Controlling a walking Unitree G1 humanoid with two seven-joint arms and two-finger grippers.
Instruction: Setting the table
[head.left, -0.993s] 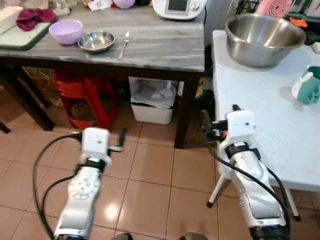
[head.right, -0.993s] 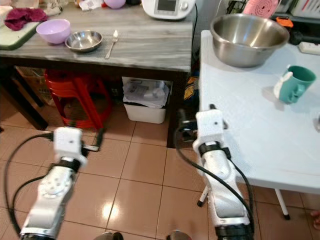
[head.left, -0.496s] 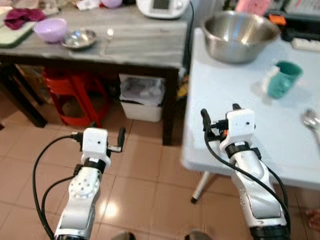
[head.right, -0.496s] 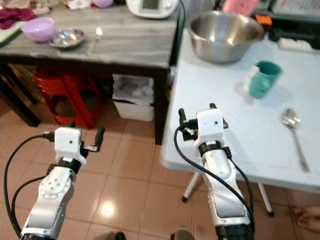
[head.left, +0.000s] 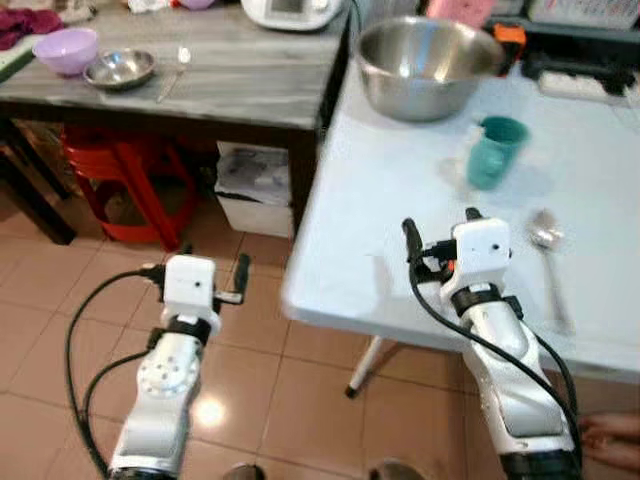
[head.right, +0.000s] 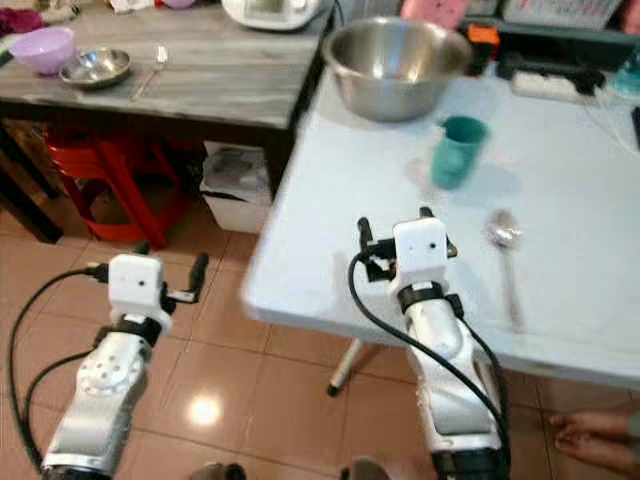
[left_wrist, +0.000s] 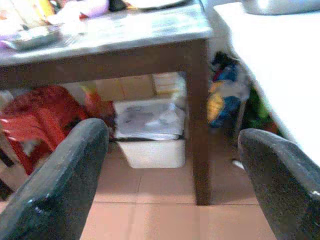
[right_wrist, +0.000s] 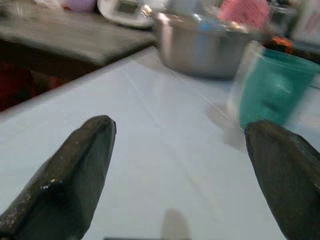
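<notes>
White table (head.left: 400, 200) carries a green cup (head.left: 494, 150) beside a spoon (head.left: 548, 240), while the right gripper (head.left: 438, 240) hangs wide open and empty over its edge, so a hasty reach could topple the cup.

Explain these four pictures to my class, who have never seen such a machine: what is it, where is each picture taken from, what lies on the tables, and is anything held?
It is a walking robot with two silver arms. Two pictures come from its head, looking down; two from its wrists, looking along the black fingers. The left gripper and right gripper are open and hold nothing. On the white table stand a steel bowl, a green mug and a spoon. The grey table bears a purple bowl and a small steel bowl.
</notes>
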